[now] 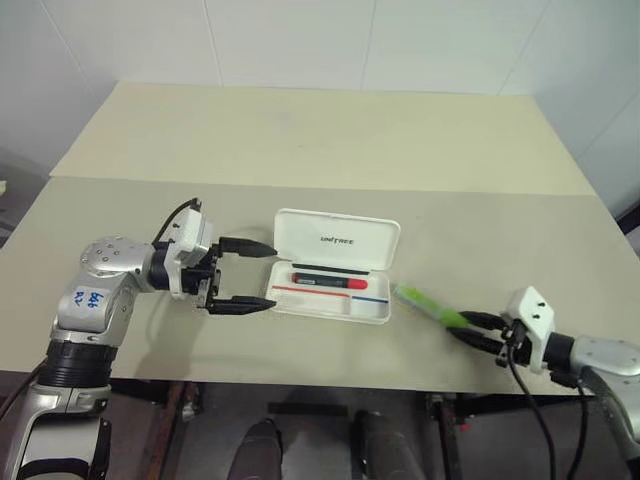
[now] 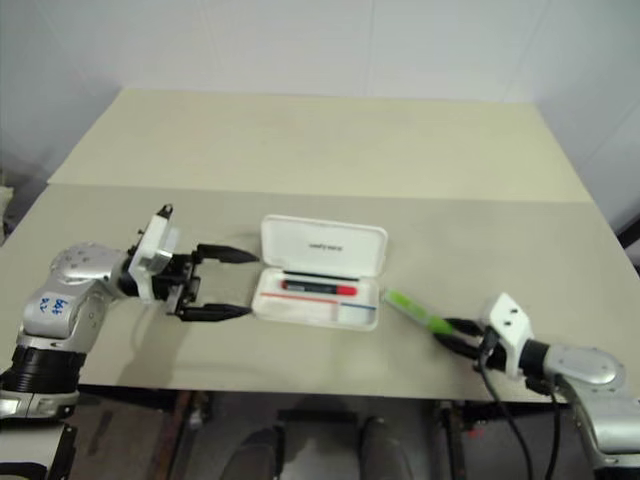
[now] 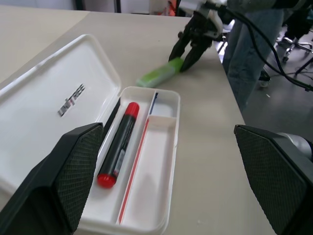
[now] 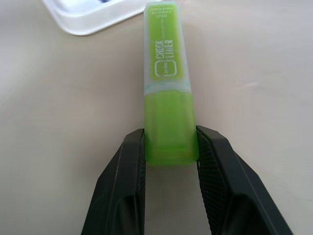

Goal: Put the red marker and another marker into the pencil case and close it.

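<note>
**Right gripper holds the green marker beside the open case**

The green marker [image 4: 168, 93] lies on the table [image 1: 300, 140], just to the right of the case [image 1: 335, 265]. Its long axis runs diagonally: the pale body end points toward the case's right end, and the lime cap end points toward the right gripper [image 4: 170, 147]. That gripper's two black fingers press on both sides of the cap, so it has hold of the marker. On the pale body I can read "CHECK LINER", with smaller print above it that I cannot make out.

The case is open, with its long axis running left to right across the table. The lid leans back on the far side and carries dark lettering, "unitree". The red marker [image 3: 119, 144] lies inside the tray, in the long compartment nearest the hinge, parallel to the case's long side. Its red cap end points toward the right gripper; the black body has a small label, too small to read. A thin red-and-blue line [image 3: 139, 156] runs along the tray beside it.

The left gripper [image 1: 250, 275] is at the left short end of the case, its fingers spread wide and holding nothing.

Count: two markers, one case, two grippers.
</note>
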`<move>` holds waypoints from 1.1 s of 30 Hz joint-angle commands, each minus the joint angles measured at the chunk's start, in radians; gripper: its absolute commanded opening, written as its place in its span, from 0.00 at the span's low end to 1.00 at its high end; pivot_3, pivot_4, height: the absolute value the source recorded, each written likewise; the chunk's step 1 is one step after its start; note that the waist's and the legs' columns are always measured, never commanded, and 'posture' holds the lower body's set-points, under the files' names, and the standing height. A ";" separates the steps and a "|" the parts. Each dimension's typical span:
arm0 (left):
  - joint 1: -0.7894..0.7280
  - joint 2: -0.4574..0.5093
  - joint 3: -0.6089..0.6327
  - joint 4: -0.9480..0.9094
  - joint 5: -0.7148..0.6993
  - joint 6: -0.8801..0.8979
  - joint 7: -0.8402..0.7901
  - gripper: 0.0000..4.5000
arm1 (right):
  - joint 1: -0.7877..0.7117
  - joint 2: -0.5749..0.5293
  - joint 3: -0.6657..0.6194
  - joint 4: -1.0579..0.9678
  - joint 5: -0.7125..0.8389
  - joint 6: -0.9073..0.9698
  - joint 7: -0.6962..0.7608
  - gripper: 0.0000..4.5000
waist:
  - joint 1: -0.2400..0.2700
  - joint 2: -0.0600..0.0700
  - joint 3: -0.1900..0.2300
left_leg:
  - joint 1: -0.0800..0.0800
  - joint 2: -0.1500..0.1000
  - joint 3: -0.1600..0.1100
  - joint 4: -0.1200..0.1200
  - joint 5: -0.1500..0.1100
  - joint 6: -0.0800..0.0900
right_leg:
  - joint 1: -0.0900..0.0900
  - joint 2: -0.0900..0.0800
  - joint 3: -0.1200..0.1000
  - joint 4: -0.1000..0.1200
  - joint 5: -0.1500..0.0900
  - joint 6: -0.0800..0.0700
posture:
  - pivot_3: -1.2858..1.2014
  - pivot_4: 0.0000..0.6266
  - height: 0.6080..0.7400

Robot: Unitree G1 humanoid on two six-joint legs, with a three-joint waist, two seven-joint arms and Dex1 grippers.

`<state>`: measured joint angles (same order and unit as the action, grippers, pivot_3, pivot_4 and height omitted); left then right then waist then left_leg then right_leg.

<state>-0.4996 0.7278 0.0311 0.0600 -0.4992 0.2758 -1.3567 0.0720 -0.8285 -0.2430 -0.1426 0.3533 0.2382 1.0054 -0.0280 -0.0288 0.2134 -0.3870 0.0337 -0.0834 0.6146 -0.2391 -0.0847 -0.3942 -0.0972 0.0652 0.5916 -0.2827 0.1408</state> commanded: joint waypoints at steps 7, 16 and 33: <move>-0.026 0.045 0.048 0.046 0.015 -0.077 -0.015 1.00 | -0.133 -0.097 -0.056 -0.139 0.075 0.033 0.049 0.24 | -0.001 0.001 0.000 | 0.000 0.000 0.000 -0.002 0.000 0.000 | 0.000 0.000 0.000 0.000 -0.001 0.001 | 0.52 0.24 1.00; 0.030 0.124 0.087 0.026 0.001 -0.080 -0.065 1.00 | -0.350 0.044 0.216 -0.336 0.158 0.191 0.003 0.24 | -0.005 0.001 0.001 | 0.000 0.001 0.000 -0.002 -0.001 -0.001 | -0.002 0.001 0.000 0.002 -0.001 0.001 | 0.52 0.24 1.00; 0.065 0.098 0.087 -0.037 -0.006 -0.035 -0.005 1.00 | -0.542 0.280 0.549 -0.093 -0.107 0.152 -0.064 0.24 | -0.003 0.001 0.001 | -0.002 0.001 0.000 -0.003 -0.002 -0.001 | -0.005 0.001 -0.001 0.004 -0.001 0.003 | 0.52 0.24 1.00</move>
<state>-0.4336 0.8279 0.1028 0.0510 -0.4862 0.2370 -1.3682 -0.4568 -0.5588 0.2986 -0.2343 0.2551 0.4130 0.9398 -0.0308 -0.0278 0.2141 -0.3893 0.0346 -0.0838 0.6120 -0.2411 -0.0853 -0.3994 -0.0966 0.0644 0.5964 -0.2832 0.1444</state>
